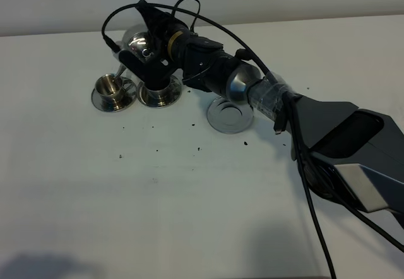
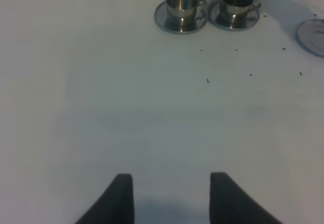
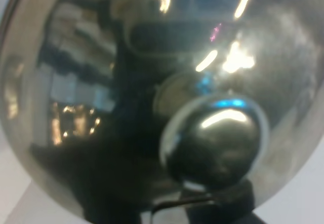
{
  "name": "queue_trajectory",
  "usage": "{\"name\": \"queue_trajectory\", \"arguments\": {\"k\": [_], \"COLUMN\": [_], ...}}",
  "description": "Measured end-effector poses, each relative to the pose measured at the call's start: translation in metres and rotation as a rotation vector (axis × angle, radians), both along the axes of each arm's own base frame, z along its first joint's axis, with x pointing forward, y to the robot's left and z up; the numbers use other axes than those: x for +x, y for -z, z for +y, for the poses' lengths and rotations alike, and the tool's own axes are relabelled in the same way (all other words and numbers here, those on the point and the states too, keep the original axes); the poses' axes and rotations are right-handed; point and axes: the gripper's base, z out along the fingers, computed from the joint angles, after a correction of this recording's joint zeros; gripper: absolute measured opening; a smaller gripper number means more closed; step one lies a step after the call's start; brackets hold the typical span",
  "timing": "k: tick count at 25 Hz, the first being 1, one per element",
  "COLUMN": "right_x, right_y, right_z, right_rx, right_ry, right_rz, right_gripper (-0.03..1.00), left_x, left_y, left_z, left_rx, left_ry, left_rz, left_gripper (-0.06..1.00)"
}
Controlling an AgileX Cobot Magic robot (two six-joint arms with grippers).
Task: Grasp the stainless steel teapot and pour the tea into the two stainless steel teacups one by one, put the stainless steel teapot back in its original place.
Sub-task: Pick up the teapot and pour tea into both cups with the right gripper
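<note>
Plain white worktop (image 1: 95,216) under a pale wall, with a few dark specks scattered on it; your right arm reaches across to the far left, and its right pincer (image 1: 156,47) is clenched on the stainless steel teapot (image 1: 136,41), holding it tipped in the air just beyond the two cups; the left pincer (image 2: 172,198) hangs released over bare worktop, well clear of everything.

You appear to be in a pour; the thin spout (image 1: 122,69) hangs down by the left teacup (image 1: 112,88), so keep its tip over the bowl, not the saucer; tilt slowly and right the pot before crossing to the right teacup (image 2: 236,1), which sits just beside it, saucers nearly touching; keep the arm high enough not to knock either one; whether liquid is running cannot be told.

The pot is mirror-bright and squat; in the wrist view its rounded body fills the frame, the lid knob (image 3: 217,143) standing out; the empty coaster (image 1: 230,115) waits to the right.
</note>
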Motion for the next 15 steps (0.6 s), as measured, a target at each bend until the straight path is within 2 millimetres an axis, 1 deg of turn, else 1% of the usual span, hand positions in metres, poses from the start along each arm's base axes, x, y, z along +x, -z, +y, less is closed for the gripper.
{"name": "queue_trajectory", "arguments": {"k": [7,15], "right_x": [-0.0063,-0.0073], "right_y": [-0.0015,-0.003], "right_z": [0.0088,0.011], "right_rx": [-0.036,-0.079], "right_ry": [-0.045,-0.078], "right_rz": [-0.04,-0.085], "right_gripper": [0.18,0.18], "left_x": [0.0,0.0], "left_y": [0.0,0.0], "left_z": [0.0,0.0], "left_rx": [0.0,0.0], "left_ry": [0.0,0.0], "left_rz": [0.0,0.0], "left_gripper": [0.39,0.39]}}
